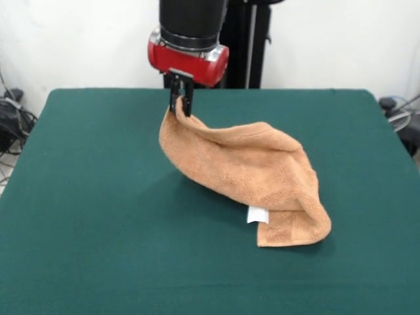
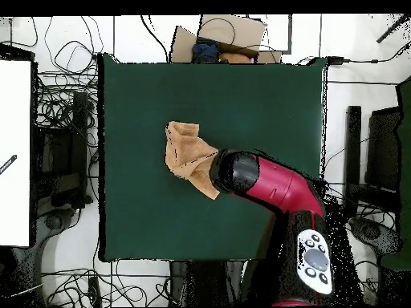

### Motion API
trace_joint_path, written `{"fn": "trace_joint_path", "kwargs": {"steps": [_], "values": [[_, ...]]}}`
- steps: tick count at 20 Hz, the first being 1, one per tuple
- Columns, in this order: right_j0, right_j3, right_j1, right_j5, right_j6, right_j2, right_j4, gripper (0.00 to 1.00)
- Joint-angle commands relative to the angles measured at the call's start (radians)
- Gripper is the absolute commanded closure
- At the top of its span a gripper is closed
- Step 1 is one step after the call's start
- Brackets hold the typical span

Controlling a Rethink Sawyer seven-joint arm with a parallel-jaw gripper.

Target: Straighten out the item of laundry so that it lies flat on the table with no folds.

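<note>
The item of laundry (image 1: 249,177) is a peach-orange terry towel. My gripper (image 1: 181,104) is shut on one of its corners and holds that corner up above the table (image 1: 98,197). From there the cloth slopes down to the right, and its lower end lies folded over on the green top. A small white tag (image 1: 257,214) shows under the fold. In the overhead view the towel (image 2: 189,156) lies bunched left of centre, and the red and black arm (image 2: 273,188) hides the gripper and the lifted corner.
Cables and dark equipment (image 2: 60,152) crowd the floor beside the table. A cardboard box (image 2: 221,40) stands past the table's edge opposite the robot. A white panel (image 2: 16,152) lies at the overhead view's left edge.
</note>
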Motion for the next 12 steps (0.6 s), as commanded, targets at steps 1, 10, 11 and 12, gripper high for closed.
{"fn": "trace_joint_path", "kwargs": {"steps": [1, 10, 11, 12], "values": [[-0.057, -0.031, -0.003, 0.09, -0.16, 0.166, -0.103, 1.0], [-0.131, -0.068, 0.0, 0.112, -0.161, 0.232, -0.193, 1.0], [-0.14, -0.072, 0.001, 0.118, -0.163, 0.243, -0.198, 1.0], [-0.149, -0.076, 0.002, 0.124, -0.165, 0.254, -0.203, 1.0]]}}
